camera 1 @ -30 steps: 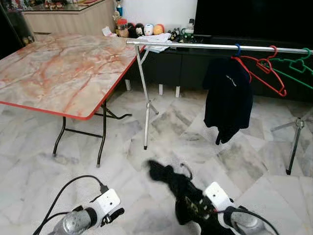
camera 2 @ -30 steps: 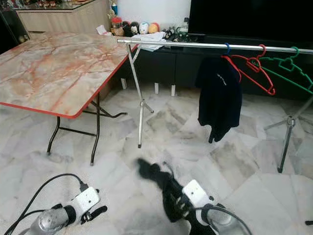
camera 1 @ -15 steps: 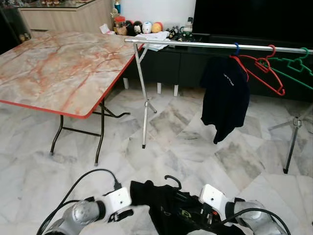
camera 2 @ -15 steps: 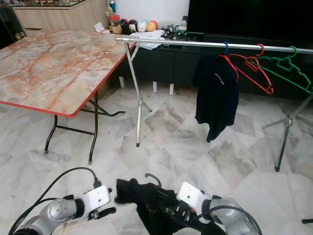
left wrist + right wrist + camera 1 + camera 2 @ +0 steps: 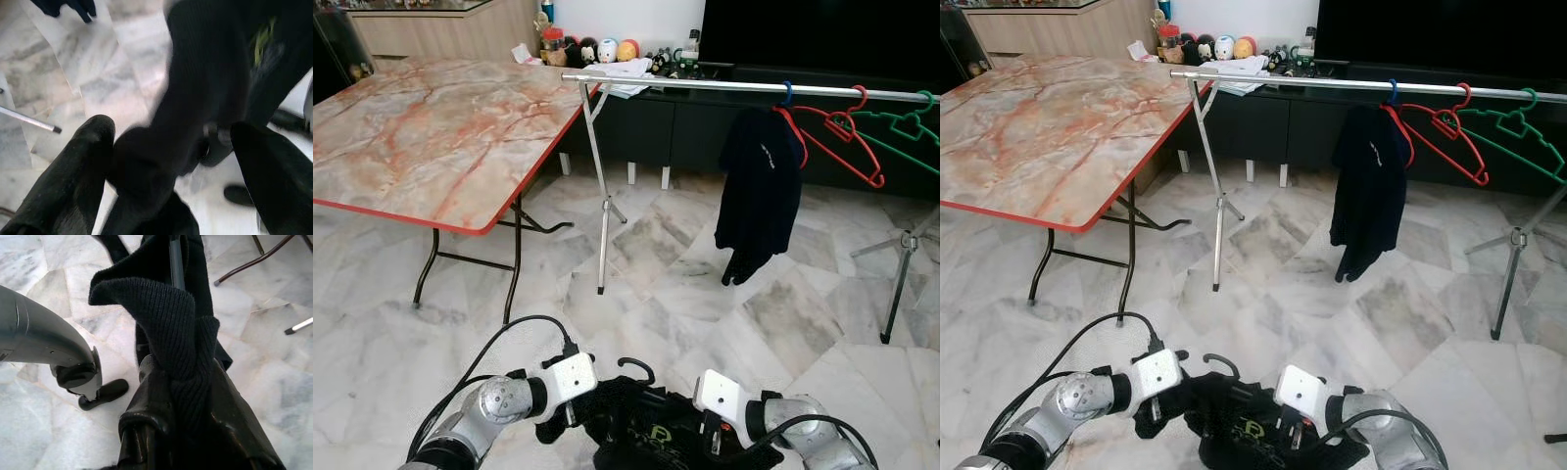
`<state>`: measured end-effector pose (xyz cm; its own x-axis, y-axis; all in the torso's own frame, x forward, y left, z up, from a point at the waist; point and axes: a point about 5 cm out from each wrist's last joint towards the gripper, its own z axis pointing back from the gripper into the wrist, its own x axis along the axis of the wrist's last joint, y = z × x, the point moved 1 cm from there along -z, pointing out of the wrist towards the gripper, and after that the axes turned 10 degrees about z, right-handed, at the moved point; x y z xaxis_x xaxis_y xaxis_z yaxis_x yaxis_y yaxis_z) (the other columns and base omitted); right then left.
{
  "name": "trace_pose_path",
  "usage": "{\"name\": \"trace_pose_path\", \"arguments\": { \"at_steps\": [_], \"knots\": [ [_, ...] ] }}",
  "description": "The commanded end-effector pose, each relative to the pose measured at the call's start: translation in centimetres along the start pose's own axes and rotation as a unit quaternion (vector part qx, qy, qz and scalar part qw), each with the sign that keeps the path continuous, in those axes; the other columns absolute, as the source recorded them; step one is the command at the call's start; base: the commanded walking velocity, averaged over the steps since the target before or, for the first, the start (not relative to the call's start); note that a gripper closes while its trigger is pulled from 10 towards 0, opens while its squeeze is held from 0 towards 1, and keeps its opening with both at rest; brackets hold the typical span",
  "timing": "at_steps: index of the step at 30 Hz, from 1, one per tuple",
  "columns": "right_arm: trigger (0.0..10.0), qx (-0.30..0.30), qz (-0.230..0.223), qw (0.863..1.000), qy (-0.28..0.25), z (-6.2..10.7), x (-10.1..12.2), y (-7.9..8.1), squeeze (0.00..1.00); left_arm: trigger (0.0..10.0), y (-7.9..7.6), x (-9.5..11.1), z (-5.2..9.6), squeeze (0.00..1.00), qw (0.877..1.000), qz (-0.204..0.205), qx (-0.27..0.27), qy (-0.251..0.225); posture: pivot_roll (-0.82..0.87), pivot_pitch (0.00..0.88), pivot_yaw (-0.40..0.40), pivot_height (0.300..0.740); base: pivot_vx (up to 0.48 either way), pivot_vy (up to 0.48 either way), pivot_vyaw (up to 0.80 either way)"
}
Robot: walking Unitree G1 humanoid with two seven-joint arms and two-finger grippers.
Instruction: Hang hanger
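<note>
Now the right pincer (image 5: 171,396) pinches a black top (image 5: 651,436) with its hanger hook (image 5: 636,365) sticking up, low and near, between the arms. The left pincer (image 5: 171,161) is spread around a fold of the cloth. The rail (image 5: 724,87) is far and high. The top could slip off the hanger if the left pincer tugs.

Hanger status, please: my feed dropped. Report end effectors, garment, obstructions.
Right end effector shut on black garment, hanger hook poking up. Left end effector open around a fold. Rail ahead; nothing between but floor.
</note>
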<state>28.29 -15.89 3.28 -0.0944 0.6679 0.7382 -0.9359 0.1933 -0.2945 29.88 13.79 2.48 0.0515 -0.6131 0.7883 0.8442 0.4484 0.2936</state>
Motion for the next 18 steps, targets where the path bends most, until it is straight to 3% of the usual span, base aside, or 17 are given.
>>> {"name": "trace_pose_path", "arguments": {
  "at_steps": [1,7,11,18],
  "knots": [
    [10.0,-0.002,0.011,1.000,-0.010,0.3,0.5,-0.3,0.00,10.0,0.0,-1.0,0.4,0.00,1.000,0.006,-0.001,0.025,0.06,0.115,0.055,0.740,0.000,0.000,0.00],
    [10.0,0.015,0.013,1.000,-0.022,1.0,1.0,-0.4,0.00,10.0,0.3,-2.1,0.9,0.00,0.998,-0.005,0.038,0.050,0.05,0.114,0.055,0.740,0.000,0.000,0.00],
    [10.0,0.038,0.023,0.999,-0.030,1.6,1.4,-0.1,0.00,10.0,0.9,-2.3,0.9,0.00,0.995,0.012,0.090,0.046,0.05,0.114,0.056,0.740,0.000,0.000,0.00],
    [10.0,0.054,0.032,0.998,-0.027,2.5,1.7,0.2,0.00,10.0,0.2,-3.1,0.5,0.00,0.993,0.024,0.093,0.070,0.04,0.115,0.056,0.740,0.000,0.000,0.00]
  ]
}}
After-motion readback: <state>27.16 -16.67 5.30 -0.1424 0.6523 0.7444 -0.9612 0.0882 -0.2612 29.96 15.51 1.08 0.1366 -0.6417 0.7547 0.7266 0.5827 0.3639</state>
